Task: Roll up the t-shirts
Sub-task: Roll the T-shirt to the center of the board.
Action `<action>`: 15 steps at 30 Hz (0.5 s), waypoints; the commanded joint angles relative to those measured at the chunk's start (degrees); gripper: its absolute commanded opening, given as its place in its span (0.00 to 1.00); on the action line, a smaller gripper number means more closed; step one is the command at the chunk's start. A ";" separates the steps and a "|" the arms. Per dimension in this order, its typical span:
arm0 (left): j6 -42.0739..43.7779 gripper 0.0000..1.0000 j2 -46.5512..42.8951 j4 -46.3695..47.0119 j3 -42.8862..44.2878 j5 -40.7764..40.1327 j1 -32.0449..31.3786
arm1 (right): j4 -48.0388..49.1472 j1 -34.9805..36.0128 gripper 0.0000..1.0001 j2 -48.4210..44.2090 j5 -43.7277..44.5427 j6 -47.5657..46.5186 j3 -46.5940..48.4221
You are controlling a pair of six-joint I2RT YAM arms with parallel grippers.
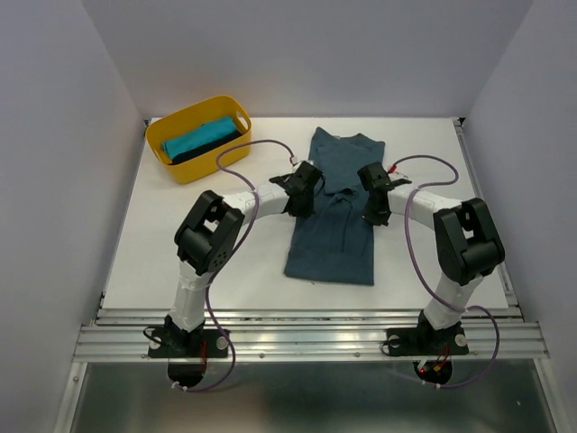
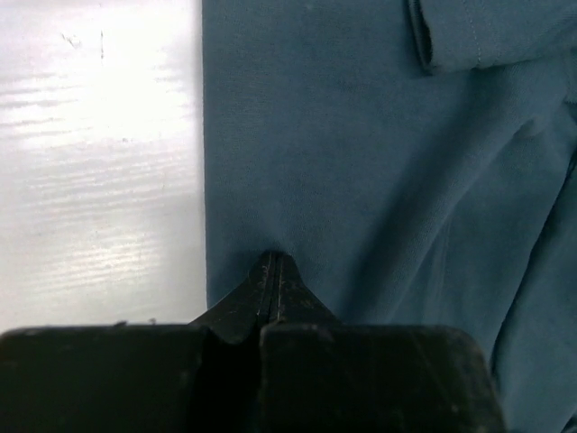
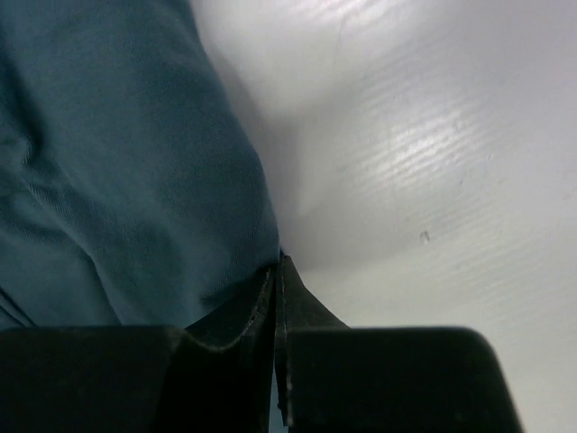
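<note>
1. We see the left gripper with its jaws pressed together, the tips nipping the slate-blue t-shirt just inside its 9 o'clock edge.
2. The right gripper is also closed, pinching the shirt's 3 o'clock edge, where the cloth bulges up and casts a shadow on the table.
3. The shirt lies flat mid-table between the two arms, collar toward 12 o'clock and hem toward 6.
4. At about 10 o'clock from it, well apart, the yellow tub holds the turquoise t-shirt with the black t-shirt beside it.
5. We judge both pinches shallow, so a quick lift could let an edge slip free.
6. If we move one arm ahead of the other, the cloth would skew and the roll would come out crooked.
7. We cannot tell how many layers each pinch holds. A single layer would pull the fold open.
</note>
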 commanded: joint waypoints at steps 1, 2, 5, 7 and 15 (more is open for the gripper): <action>1.54 0.00 1.49 -0.94 4.23 0.75 1.37 | -0.55 -2.43 0.04 3.66 2.10 -2.42 4.78; 1.72 0.00 1.06 -2.07 5.03 0.49 1.37 | -1.52 -2.43 0.04 3.06 2.45 -2.43 5.75; 1.98 0.00 -2.44 -3.92 6.88 0.22 1.37 | -2.58 -2.43 0.08 -0.63 1.05 -2.77 5.85; 2.07 0.00 -5.44 -4.46 6.80 -1.01 1.37 | -3.37 -2.43 0.14 -5.53 0.00 -3.39 5.06; 0.40 0.20 -22.40 -6.92 -1.36 -3.74 1.37 | -6.71 -2.43 0.63 -23.83 -5.36 -1.64 -4.43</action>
